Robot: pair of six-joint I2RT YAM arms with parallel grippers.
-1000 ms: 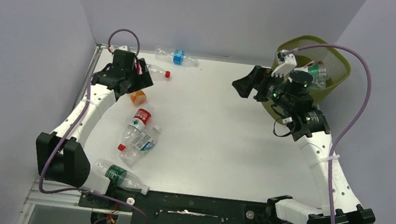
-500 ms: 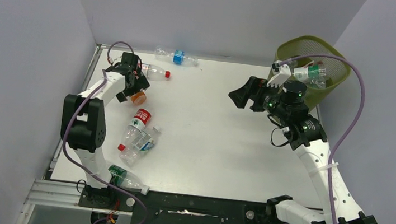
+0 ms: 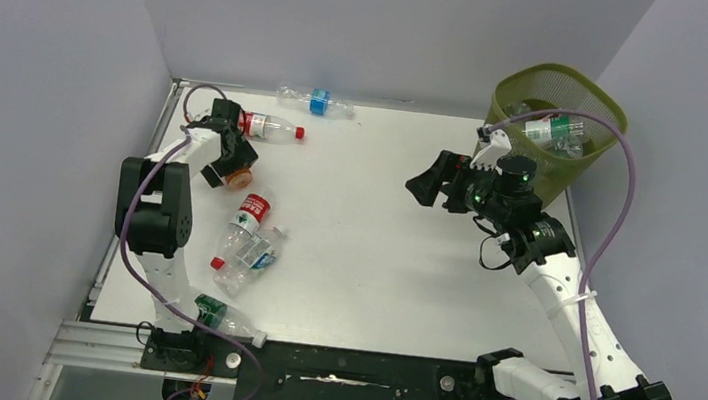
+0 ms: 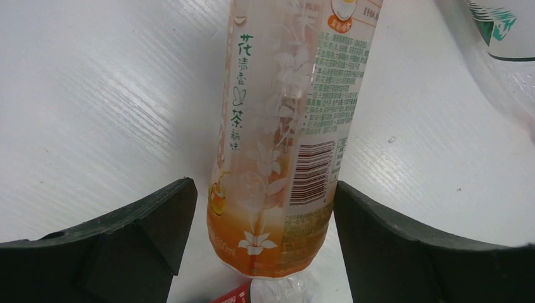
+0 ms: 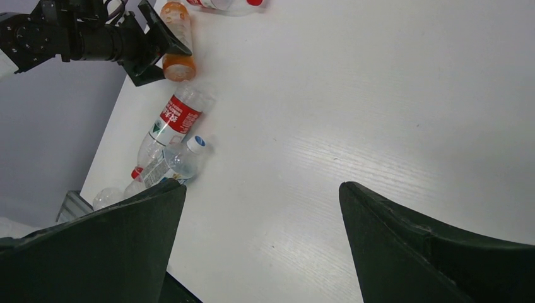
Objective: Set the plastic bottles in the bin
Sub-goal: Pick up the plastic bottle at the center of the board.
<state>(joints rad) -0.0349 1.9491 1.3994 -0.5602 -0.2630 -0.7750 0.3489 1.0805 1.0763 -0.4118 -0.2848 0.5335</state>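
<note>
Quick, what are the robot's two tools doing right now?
Left tool: open, straddling the orange bottle, not yet gripping it.
Right tool: open, holding nothing.

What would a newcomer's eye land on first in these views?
First, the olive-green mesh bin at the far right corner, with bottles inside it. Next, at the far left, the left gripper with its jaws open astride an orange bottle lying flat. A cluster of loose bottles lies just nearer than that.

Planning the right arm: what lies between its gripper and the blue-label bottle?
Only bare table from the right gripper to the blue-label bottle, as the top view shows.
</note>
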